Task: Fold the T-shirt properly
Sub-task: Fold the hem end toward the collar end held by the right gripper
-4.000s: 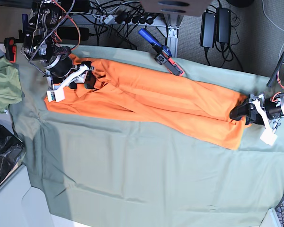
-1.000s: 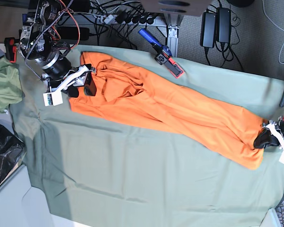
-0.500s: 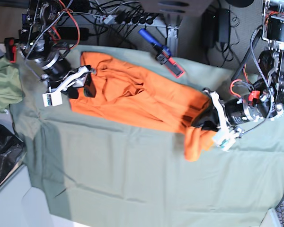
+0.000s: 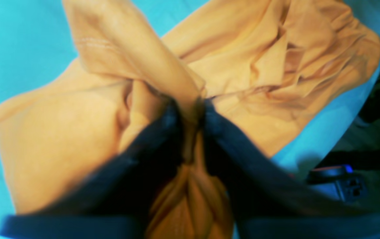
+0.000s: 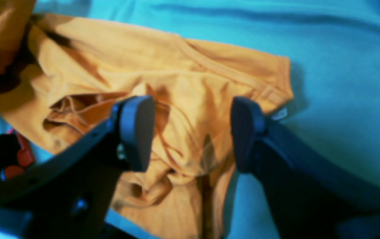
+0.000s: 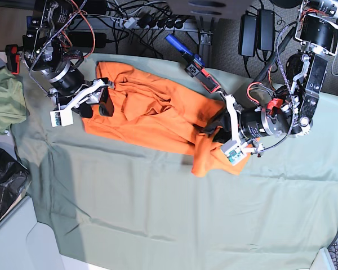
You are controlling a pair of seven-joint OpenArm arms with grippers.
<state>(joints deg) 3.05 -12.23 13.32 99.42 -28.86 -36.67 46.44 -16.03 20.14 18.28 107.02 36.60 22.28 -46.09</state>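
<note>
The orange T-shirt (image 6: 152, 112) lies on the pale green table cloth (image 6: 158, 219), bunched at its left end. Its right end is lifted and doubled back, with a flap hanging down. My left gripper (image 6: 213, 127) is shut on that lifted end; in the left wrist view the dark fingers (image 4: 163, 132) pinch a fold of orange cloth (image 4: 276, 66) at the gripper (image 4: 190, 113). My right gripper (image 6: 97, 102) is open over the shirt's left end. In the right wrist view it (image 5: 190, 132) hovers with its pads (image 5: 137, 132) apart above wrinkled cloth (image 5: 193, 76), holding nothing.
An olive green bunched garment (image 6: 3, 98) lies at the left edge. A blue and red clamp tool (image 6: 191, 62) rests at the cloth's far edge, just past the shirt. A black bag (image 6: 3, 185) sits lower left. Power bricks and cables (image 6: 256, 31) lie beyond the table.
My left gripper has carried the shirt's right end from the table's right edge leftwards over the shirt, doubling the cloth back. My right gripper has stayed open at the left end.
</note>
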